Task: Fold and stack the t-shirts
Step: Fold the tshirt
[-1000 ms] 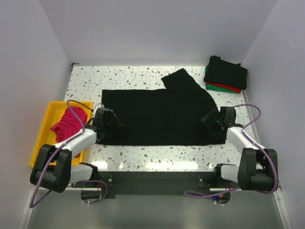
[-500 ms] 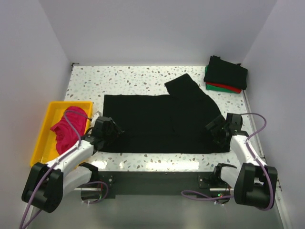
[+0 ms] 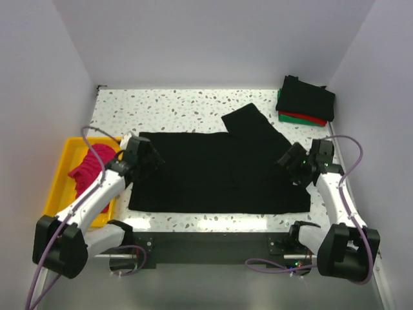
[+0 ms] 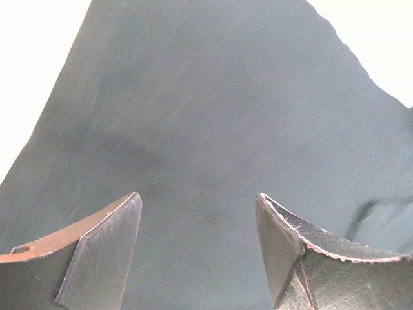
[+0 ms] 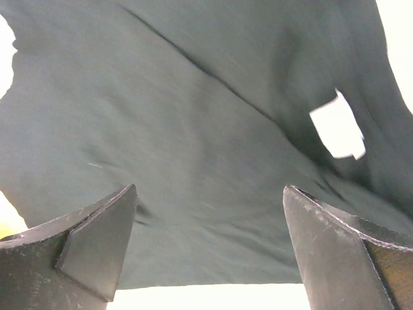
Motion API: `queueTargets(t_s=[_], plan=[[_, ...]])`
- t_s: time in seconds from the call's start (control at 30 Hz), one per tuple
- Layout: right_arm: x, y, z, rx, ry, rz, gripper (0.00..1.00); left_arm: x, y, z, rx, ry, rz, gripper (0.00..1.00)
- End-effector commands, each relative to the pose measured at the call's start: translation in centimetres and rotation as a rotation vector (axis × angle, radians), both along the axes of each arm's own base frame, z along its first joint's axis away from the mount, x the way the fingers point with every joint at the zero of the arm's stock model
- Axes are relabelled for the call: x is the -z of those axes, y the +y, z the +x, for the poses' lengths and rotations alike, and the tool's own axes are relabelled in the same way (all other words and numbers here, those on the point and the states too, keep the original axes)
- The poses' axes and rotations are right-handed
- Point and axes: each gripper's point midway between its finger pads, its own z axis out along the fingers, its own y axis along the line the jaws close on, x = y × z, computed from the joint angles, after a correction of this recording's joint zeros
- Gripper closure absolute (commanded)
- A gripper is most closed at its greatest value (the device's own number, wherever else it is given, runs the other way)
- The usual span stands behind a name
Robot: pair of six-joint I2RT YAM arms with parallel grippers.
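A large black t-shirt [image 3: 213,173] lies spread flat across the middle of the table, one sleeve [image 3: 248,121] pointing to the back. Its white neck tag [image 5: 337,126] shows in the right wrist view. My left gripper [image 3: 147,161] [image 4: 197,206] hovers open over the shirt's left edge, only cloth below it. Above the shirt's right edge my right gripper [image 3: 293,163] [image 5: 210,194] stands wide open, holding nothing. At the back right a stack of folded t-shirts has black [image 3: 306,97] on top, with red [image 3: 302,118] and green [image 3: 281,116] under it. A magenta-pink t-shirt [image 3: 89,171] lies crumpled in the tray.
The yellow tray [image 3: 57,194] sits at the table's left edge beside the left arm. White walls close in the back and both sides. The shirt's near hem [image 3: 213,211] lies close to the table's front edge.
The black shirt has slid toward the near edge and lies flatter. Both grippers have opened wider, come off the cloth and moved a little away from the front edge.
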Motion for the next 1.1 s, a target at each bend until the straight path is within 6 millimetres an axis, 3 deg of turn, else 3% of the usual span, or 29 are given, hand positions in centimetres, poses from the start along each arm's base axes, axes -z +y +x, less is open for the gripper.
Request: queueTargets(t_s=[0.0,0.03,0.07,0.13,0.2,0.23,0.27,0.43,0.63,0.83,1.07], plan=[[-4.9,0.4,5.1,-0.091,-0.176,-0.025,0.01,-6.0,1.5,6.0,-0.032,-0.142,0.116,0.25],[-6.1,0.7,6.4,-0.111,-0.216,-0.028,0.01,-7.1,2.2,8.3,-0.061,-0.15,0.139,0.26],[-5.6,1.0,7.3,-0.122,-0.204,-0.017,0.01,-7.5,2.7,9.5,-0.077,-0.155,0.163,0.28],[-7.1,1.8,9.7,-0.155,-0.265,-0.04,0.01,-7.9,4.6,12.4,-0.138,-0.145,0.246,0.35],[-6.6,2.2,11.6,-0.169,-0.264,-0.068,0.02,-7.8,5.4,14.5,-0.141,-0.142,0.275,0.39],[-7.3,2.9,12.5,-0.185,-0.286,-0.069,0.04,-6.3,6.2,15.5,-0.153,-0.105,0.293,0.41],[-7.3,3.2,13.2,-0.178,-0.289,-0.061,0.05,-6.9,6.3,16.9,-0.161,-0.13,0.29,0.42],[-7.1,5.1,16.5,-0.217,-0.332,-0.067,0.1,-3.9,7.6,21.1,-0.148,-0.051,0.347,0.54],[-6.6,5.2,18.5,-0.233,-0.337,-0.077,0.12,-0.9,8.2,23.7,-0.13,0.013,0.423,0.64],[-6.1,5.5,18.9,-0.24,-0.342,-0.06,0.13,2.1,8.9,23.7,-0.154,0.102,0.468,0.68],[-5.8,5.7,18.8,-0.249,-0.343,-0.054,0.13,3.3,9.4,23.2,-0.18,0.14,0.499,0.68]])
